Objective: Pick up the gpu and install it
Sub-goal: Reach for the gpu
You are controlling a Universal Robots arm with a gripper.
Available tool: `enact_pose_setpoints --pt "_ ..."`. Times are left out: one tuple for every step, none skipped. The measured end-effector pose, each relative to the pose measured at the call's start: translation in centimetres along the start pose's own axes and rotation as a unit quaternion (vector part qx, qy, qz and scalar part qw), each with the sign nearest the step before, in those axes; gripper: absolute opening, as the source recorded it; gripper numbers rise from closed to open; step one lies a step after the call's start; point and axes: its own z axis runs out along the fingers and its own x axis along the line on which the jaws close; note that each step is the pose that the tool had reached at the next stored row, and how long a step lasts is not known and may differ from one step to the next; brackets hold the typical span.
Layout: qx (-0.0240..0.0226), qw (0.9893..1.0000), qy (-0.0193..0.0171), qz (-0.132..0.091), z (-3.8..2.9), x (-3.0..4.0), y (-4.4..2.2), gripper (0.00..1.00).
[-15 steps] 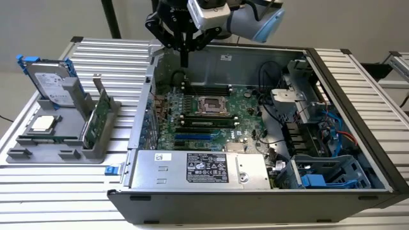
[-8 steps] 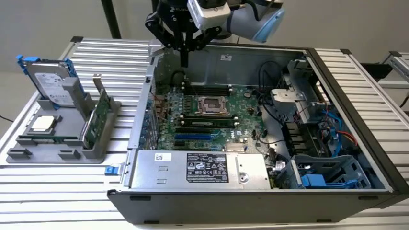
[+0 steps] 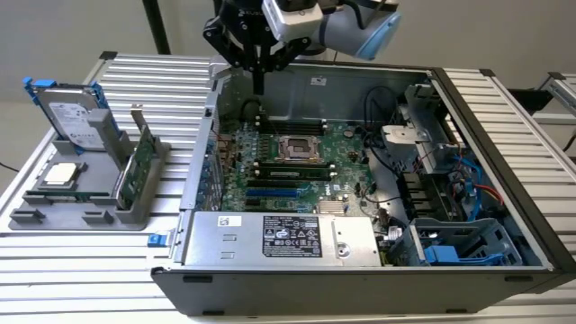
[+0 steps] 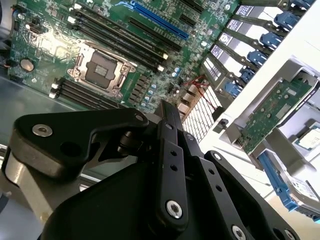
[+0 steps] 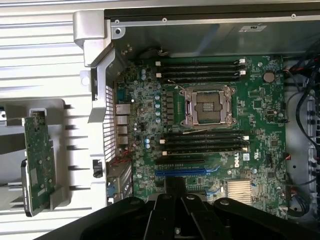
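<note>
Gpu not yet picked up or installed.
The gpu point(image 3: 135, 169) stands on edge in its grey holder point(image 3: 81, 219) beside the open case point(image 3: 360, 290); the gripper point(image 3: 259, 88) hangs over the case, fingers point(image 3: 259, 78) together and empty.

I see a ribbed, satin-silver metal desk point(image 3: 90, 270), a matt black gripper point(image 3: 259, 84), the thin green circuit-board gpu point(image 3: 135, 172) with its bare metal bracket, and a matt grey plastic stand point(image 3: 81, 219).
</note>
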Motion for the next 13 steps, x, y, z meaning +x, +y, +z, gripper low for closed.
enact_pose_setpoints --pt "0.0000 1.0000 0.0000 0.000 0.00 0.09 0.00 0.00" --pt "0.0000 1.0000 0.0000 0.000 0.00 0.19 -0.01 0.00" --pt "0.0000 1.0000 0.0000 0.000 0.00 0.30 -0.02 0.00" --pt "0.0000 1.0000 0.0000 0.000 -0.01 0.41 -0.03 0.00" --pt "0.0000 1.0000 0.0000 0.000 -0.01 0.54 -0.03 0.00" --pt "-0.0001 1.0000 0.0000 0.000 -0.01 0.67 -0.04 0.00" --pt "-0.0001 1.0000 0.0000 0.000 -0.01 0.79 -0.05 0.00" --pt "0.0000 1.0000 0.0000 0.000 -0.02 0.90 -0.06 0.00" --pt "0.0000 1.0000 0.0000 0.000 -0.02 1.05 -0.07 0.00" --pt "-0.0001 1.0000 0.0000 0.000 -0.02 1.16 -0.08 0.00" --pt "-0.0001 1.0000 -0.0001 0.000 -0.02 1.23 -0.08 0.00" --pt "0.0000 1.0000 0.0000 0.000 -0.03 1.34 -0.09 0.00" --pt "0.0000 1.0000 0.0000 0.000 -0.03 1.45 -0.10 0.00"
